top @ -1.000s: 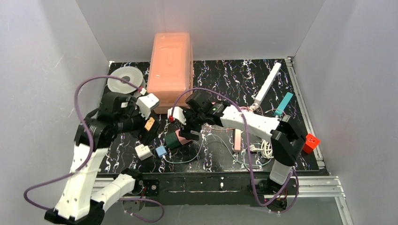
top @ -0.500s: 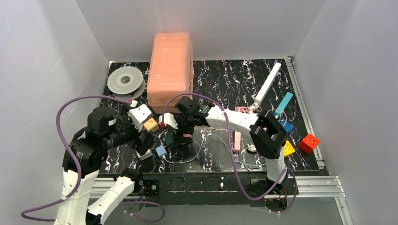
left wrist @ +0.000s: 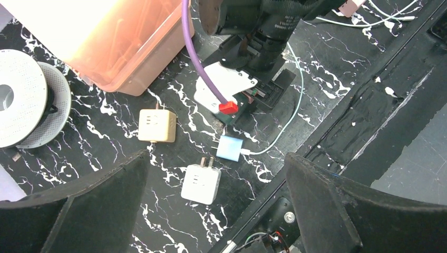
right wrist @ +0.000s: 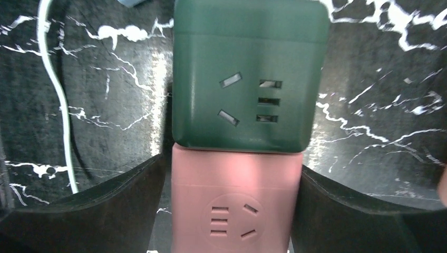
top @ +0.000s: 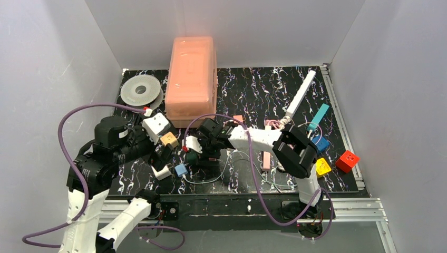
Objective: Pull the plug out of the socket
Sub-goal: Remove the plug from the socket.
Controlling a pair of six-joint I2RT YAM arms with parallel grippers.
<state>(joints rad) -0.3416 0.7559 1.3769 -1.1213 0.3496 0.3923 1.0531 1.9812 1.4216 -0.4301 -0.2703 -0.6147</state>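
Observation:
A dark green cube socket (right wrist: pixel 250 79) lies on the black marbled table with a pink cube plug (right wrist: pixel 237 200) pushed against its near face. My right gripper (right wrist: pixel 232 171) has a finger on each side of the pink plug. In the top view the right gripper (top: pixel 204 154) is low over the green socket (top: pixel 192 157) at the table's front middle. My left gripper (left wrist: pixel 216 158) is wide open and empty, hovering above a white charger (left wrist: pixel 200 183) and a blue charger (left wrist: pixel 230 148). In the top view the left gripper (top: pixel 164 154) is just left of the socket.
A tan cube adapter (left wrist: pixel 156 125) lies by the pink translucent box (top: pixel 191 74). A grey spool (top: pixel 140 90) sits at the back left. White cables (top: pixel 266 171), a white bar (top: pixel 300 95) and red (top: pixel 349 161), yellow (top: pixel 322 167) and blue (top: pixel 320 143) blocks lie at the right.
My right gripper has moved down onto the pink plug at the green socket. My left arm has drawn back a little, its gripper staying open over the chargers.

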